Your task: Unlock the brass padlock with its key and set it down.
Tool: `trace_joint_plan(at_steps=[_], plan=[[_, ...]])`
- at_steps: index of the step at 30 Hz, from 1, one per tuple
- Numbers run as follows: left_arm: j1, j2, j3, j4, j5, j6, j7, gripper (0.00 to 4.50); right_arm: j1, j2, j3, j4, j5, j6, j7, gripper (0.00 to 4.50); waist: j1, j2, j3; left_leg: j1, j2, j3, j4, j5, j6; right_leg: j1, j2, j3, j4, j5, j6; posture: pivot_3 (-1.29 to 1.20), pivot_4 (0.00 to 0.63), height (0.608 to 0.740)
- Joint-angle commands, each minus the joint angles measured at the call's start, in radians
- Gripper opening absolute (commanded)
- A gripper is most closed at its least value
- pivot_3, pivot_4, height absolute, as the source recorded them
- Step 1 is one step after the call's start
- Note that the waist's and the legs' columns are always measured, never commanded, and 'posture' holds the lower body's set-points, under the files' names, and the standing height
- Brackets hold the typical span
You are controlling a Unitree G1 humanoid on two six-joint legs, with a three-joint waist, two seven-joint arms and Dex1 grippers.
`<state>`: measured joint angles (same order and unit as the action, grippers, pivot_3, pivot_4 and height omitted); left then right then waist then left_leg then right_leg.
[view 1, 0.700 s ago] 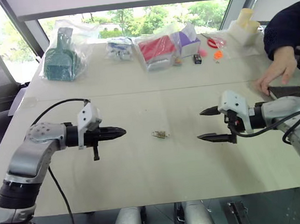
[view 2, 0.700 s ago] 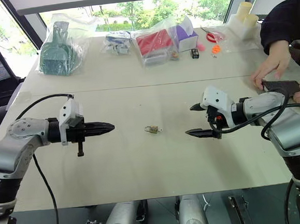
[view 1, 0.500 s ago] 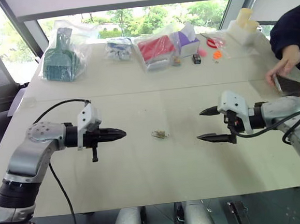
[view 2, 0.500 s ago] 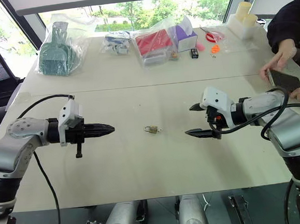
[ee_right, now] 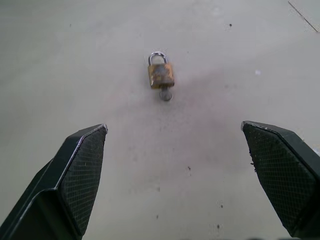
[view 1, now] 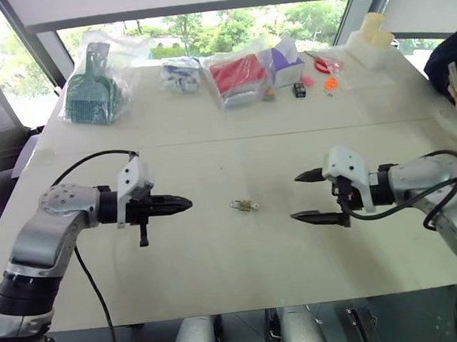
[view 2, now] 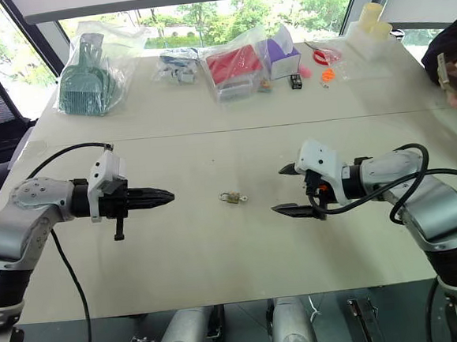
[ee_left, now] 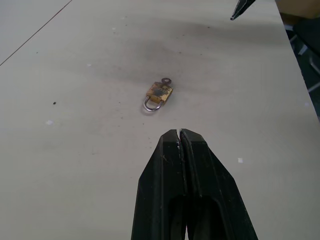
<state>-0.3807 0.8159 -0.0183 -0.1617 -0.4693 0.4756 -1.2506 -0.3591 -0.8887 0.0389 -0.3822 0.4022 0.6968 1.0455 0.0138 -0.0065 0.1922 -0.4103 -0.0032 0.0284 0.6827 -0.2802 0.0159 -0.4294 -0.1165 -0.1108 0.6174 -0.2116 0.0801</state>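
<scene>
Padlock lying flat, waiting between two grippers

The brass padlock (ee_right: 160, 74) lies on the table (view 1: 219, 259), the key (ee_right: 165, 94) at its keyhole end; right of the padlock the right gripper (view 1: 307, 196) gapes wide, likely to grasp; left of it, the left gripper (view 1: 182, 204) is pinched closed, empty.

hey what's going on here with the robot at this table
The robot is set up to unlock a brass padlock that lies flat on the table between its two arms, with the key at its keyhole end. Nothing is held yet. The left gripper has its fingers shut and points at the lock from one side; the right gripper has its fingers wide open and faces it from the other side. Bagged items sit along the table's far edge.
</scene>
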Motion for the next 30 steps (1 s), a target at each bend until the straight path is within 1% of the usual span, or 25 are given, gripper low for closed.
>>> trace_joint_plan(at_steps=[1, 6, 8, 13, 17, 20, 25, 30], plan=[[-0.001, 0.028, 0.022, 0.005, 0.001, -0.021, -0.019, 0.0, -0.004, 0.027, 0.011, -0.06, 0.018, 0.009, -0.031, 4.47, 0.0, 0.0, 0.0, 0.0, 0.0, 0.0, 0.0, 0.0, 0.0, 0.0, 0.0, 0.0, 0.0, 0.0, 0.0, 0.0, 0.15, 0.74], [-0.001, 0.031, 0.027, 0.016, 0.005, -0.039, -0.022, 0.0, -0.009, 0.066, 0.053, -0.082, 0.023, 0.027, -0.054, 4.47, 0.001, 0.0, 0.0, 0.0, 0.0, 0.0, 0.0, 0.0, 0.0, 0.0, 0.0, 0.0, 0.0, 0.0, 0.0, 0.0, 0.15, 0.74], [-0.012, 0.022, 0.019, 0.015, 0.004, -0.036, -0.016, 0.0, -0.027, 0.12, 0.065, -0.041, 0.049, 0.047, -0.066, 4.47, 0.0, 0.0, 0.0, 0.0, 0.0, 0.0, 0.0, 0.0, 0.0, 0.0, 0.0, 0.0, 0.0, 0.0, 0.0, 0.0, 0.15, 0.74], [-0.023, 0.009, 0.001, 0.032, 0.022, -0.051, -0.009, 0.0, -0.104, 0.199, 0.158, 0.074, -0.013, 0.005, -0.068, 4.47, -0.001, 0.0, 0.0, 0.0, 0.0, 0.0, 0.0, 0.0, 0.0, 0.0, 0.0, 0.0, 0.001, 0.0, 0.0, 0.0, 0.15, 0.74], [0.005, -0.006, -0.013, -0.021, 0.032, -0.042, 0.022, 0.0, -0.159, 0.26, 0.225, 0.2, -0.085, -0.067, -0.076, 4.47, -0.003, 0.0, 0.0, 0.0, 0.0, 0.0, 0.0, 0.0, 0.0, 0.0, 0.001, 0.0, 0.002, 0.0, 0.0, 0.0, 0.15, 0.74], [0.009, -0.008, 0.005, -0.036, 0.025, -0.032, 0.044, 0.0, -0.191, 0.298, 0.252, 0.298, -0.117, -0.117, -0.064, 4.47, 0.0, 0.0, 0.0, 0.0, 0.0, 0.0, 0.0, 0.0, 0.0, 0.0, 0.001, 0.0, 0.002, 0.0, 0.0, 0.0, 0.15, 0.74], [0.008, -0.008, 0.018, -0.03, 0.037, -0.052, 0.07, 0.0, -0.207, 0.338, 0.311, 0.397, -0.183, -0.202, -0.04, 4.47, -0.003, 0.0, 0.0, 0.001, 0.0, 0.0, 0.001, 0.0, 0.0, 0.0, 0.001, 0.0, 0.002, 0.0, 0.0, 0.0, 0.15, 0.74], [0.026, -0.004, 0.032, -0.044, 0.054, -0.081, 0.098, 0.0, -0.209, 0.375, 0.328, 0.451, -0.229, -0.241, -0.049, 4.47, -0.005, 0.0, 0.0, 0.001, 0.0, 0.0, 0.001, 0.0, 0.0, 0.0, 0.001, 0.0, 0.003, 0.0, 0.0, 0.0, 0.15, 0.74]])
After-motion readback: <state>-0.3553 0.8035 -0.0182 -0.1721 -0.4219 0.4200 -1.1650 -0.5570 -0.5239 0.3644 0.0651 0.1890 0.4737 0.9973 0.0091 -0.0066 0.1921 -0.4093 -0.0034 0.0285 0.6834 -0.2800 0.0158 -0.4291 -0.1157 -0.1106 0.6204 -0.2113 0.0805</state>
